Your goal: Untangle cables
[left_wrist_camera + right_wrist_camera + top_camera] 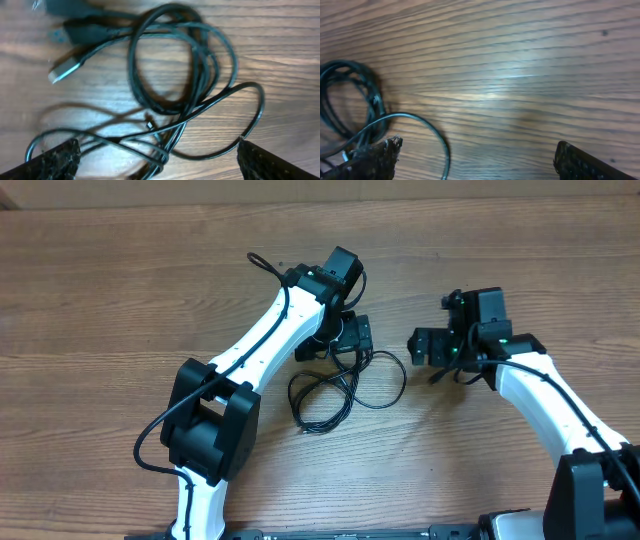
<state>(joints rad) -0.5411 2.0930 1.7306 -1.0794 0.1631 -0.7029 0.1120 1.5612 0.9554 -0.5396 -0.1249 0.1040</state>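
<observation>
At the near edge of the bench (90,330), in front of the cables (347,380): both arm bases. The left arm (260,340) reaches up toward the heap. The right arm (540,395) stands off to the heap's right.

Cables: thin black cords lying flat on the wood in loose, overlapping loops. They form one heap and are not separated. One loop sags toward the front, and a wider loop bulges out on the right of the heap. In the left wrist view, several strands cross each other through the middle of the heap. A silver-tipped plug (62,72) lies on the wood just off the loops. A second plug (60,35) lies next to it, too blurred to describe further.

Left tool (352,338): right over the far edge of the cables, pointing down. Jaws are spread wide, with one finger (55,160) on each side of the heap. Strands lie loose on the wood between the fingers. Nothing is pinched or lifted.

Right tool (425,345): to the right of the cables, about level with their far edge and apart from the main heap in the overhead view. Jaws are wide and hold nothing. In its wrist view, one curved strand (440,142) passes close to a finger (375,157); I cannot tell whether they touch. Only wood grain and that strand show between the fingers.

Beyond the cables, the wood-grain surface runs on.
</observation>
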